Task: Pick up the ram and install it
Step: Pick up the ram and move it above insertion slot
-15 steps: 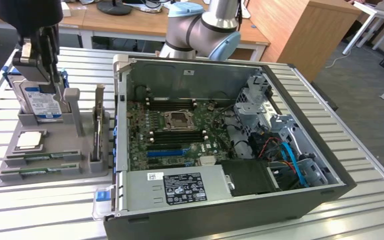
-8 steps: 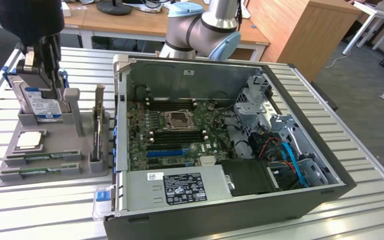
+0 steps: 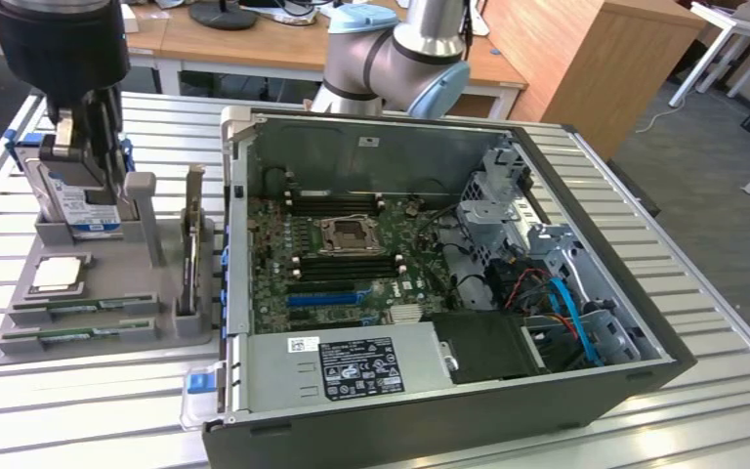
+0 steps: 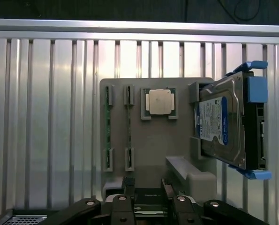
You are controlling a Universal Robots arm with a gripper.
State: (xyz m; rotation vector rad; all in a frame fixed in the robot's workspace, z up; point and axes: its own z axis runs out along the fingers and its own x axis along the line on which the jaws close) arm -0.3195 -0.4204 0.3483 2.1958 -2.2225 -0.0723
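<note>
Two ram sticks, thin green boards, stand on edge in slots of the grey holder: one ram stick and a second ram stick beside it. In the exterior view the ram lies low at the front of the holder. My gripper is open with nothing between its fingers. It hangs above the holder's middle, to one side of the hard drive and apart from the ram sticks.
A square silver processor sits in the holder beside the ram. A hard drive in a blue bracket stands upright at the holder's end. The open computer case with its motherboard lies to the exterior view's right on the slatted metal table.
</note>
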